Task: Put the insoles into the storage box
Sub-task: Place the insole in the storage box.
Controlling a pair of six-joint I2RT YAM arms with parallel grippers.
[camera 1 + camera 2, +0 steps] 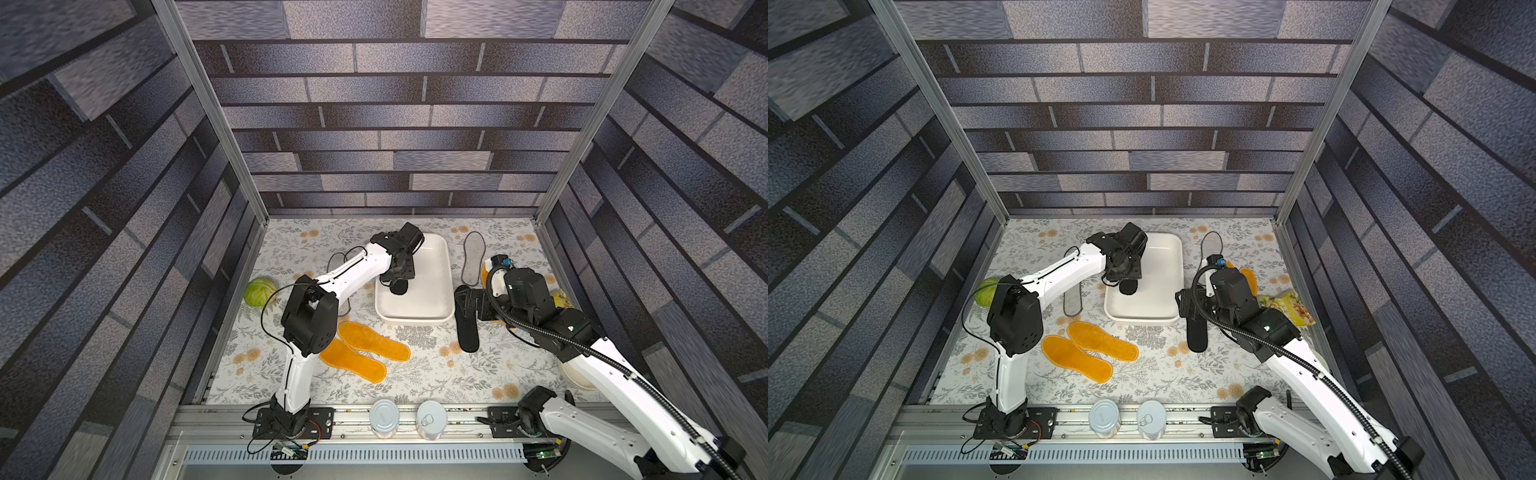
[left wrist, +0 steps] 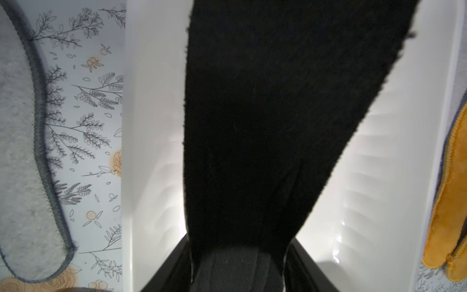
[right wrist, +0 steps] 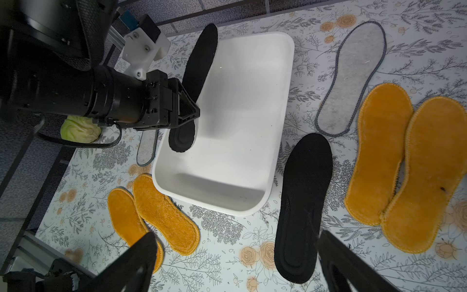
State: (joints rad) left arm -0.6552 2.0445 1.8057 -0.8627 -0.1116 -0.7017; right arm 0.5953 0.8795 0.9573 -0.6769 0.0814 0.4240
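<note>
Evidently, the first black insole (image 3: 199,65) is the one in hand. The left gripper (image 3: 190,115) is closed only part way on it near the heel. The heel end hangs just under the jaws and the long forepart reaches away from them. It hangs over the storage box (image 3: 240,131), along the wall nearest those jaws; whether any part touches the box floor I cannot tell. The box floor beneath and beyond the jaws is bare white, so I judge that nothing has been deposited yet and this insole only awaits release.

The right gripper (image 3: 236,235) hangs with its jaws spread wide and empty. The second black insole (image 3: 303,207) lies flat on the table (image 3: 227,242) just ahead of those jaws, beside the box. Farther out from them lie a grey felt insole (image 3: 353,75) and an overlapping orange pair (image 3: 404,164). Back under the left wrist lies the other grey insole (image 3: 146,144), and a second orange pair (image 3: 156,212) lies off to the side of the left jaws. That leaves seven on the table to collect.
</note>
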